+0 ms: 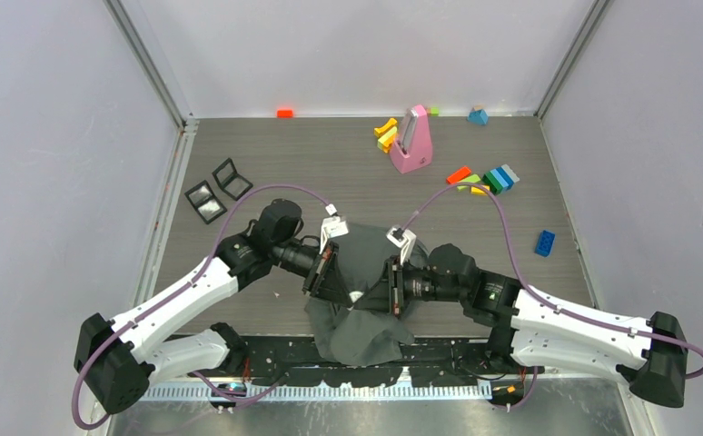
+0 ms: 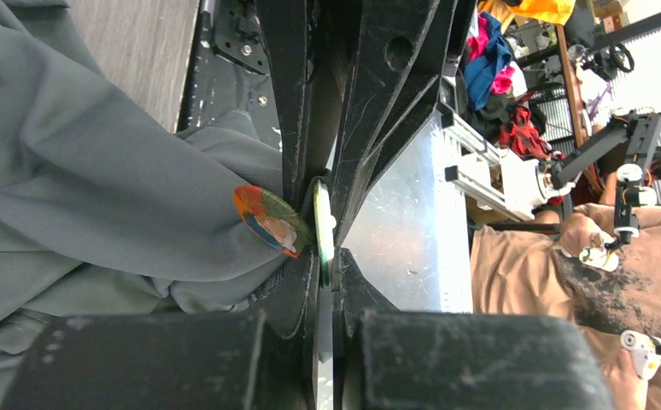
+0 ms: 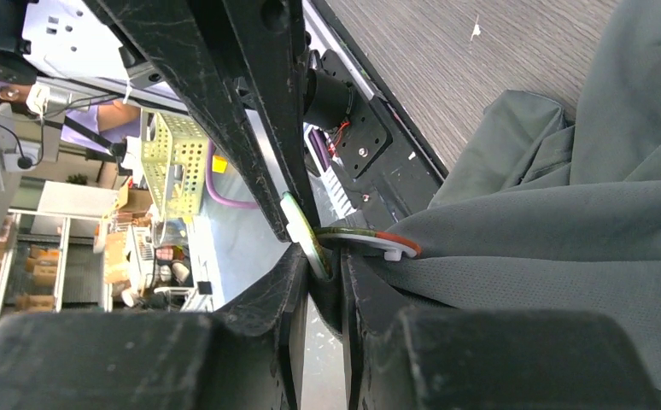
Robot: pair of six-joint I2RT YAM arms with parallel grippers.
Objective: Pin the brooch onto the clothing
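Observation:
The clothing [image 1: 357,318], a dark grey T-shirt, lies bunched at the table's near edge and hangs over it. Both grippers meet tip to tip above it. My left gripper [image 1: 334,270] [image 2: 334,256] is shut on a thin pale-green disc [image 2: 323,222] [image 3: 300,231]. Just beside the jaws, the brooch [image 2: 267,220] [image 3: 378,238] rests against the fabric [image 2: 96,171]. It has a colourful orange-rimmed face and a white stub. My right gripper [image 1: 389,286] [image 3: 331,260] is shut on a fold of the shirt [image 3: 566,239], and the disc's edge reaches into its jaws.
At the back stands a pink wedge-shaped object [image 1: 411,141] with yellow blocks [image 1: 386,134] beside it. Coloured blocks [image 1: 493,179] and a blue block [image 1: 544,242] lie at the right. Two black square frames [image 1: 218,189] sit at the left, and an orange block [image 1: 284,113] by the back wall.

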